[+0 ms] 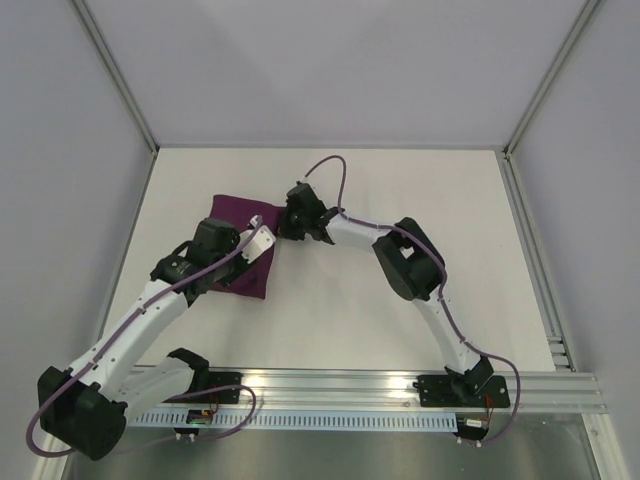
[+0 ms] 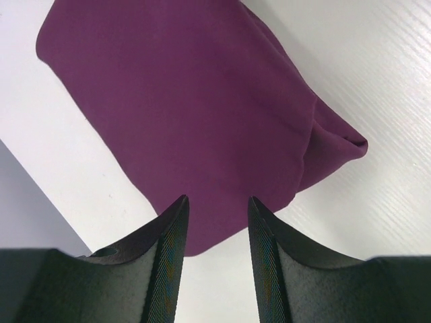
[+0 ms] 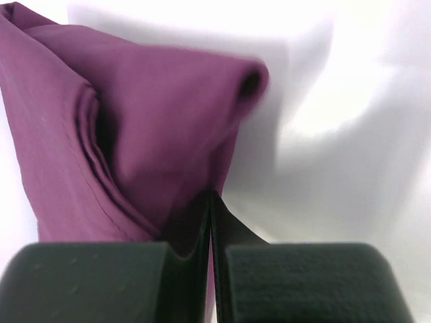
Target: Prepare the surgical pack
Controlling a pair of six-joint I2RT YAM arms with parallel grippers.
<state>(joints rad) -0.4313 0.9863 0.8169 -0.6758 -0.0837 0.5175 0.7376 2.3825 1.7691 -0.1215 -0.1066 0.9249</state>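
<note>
On the white table (image 1: 400, 190), the overhead view puts the folded purple cloth (image 1: 232, 208) at about nine o'clock of centre. The wrist views show the jaws: the left gripper (image 2: 217, 202) hovers half-open above it, and the right gripper (image 3: 212, 198) is pressed together on its edge.

A white table (image 1: 340, 320) with a metal rail (image 1: 380, 400) along its near edge, pale walls (image 1: 330, 70) around.

Left claw (image 2: 217, 202) parted, right claw (image 3: 212, 196) pinched shut.
</note>
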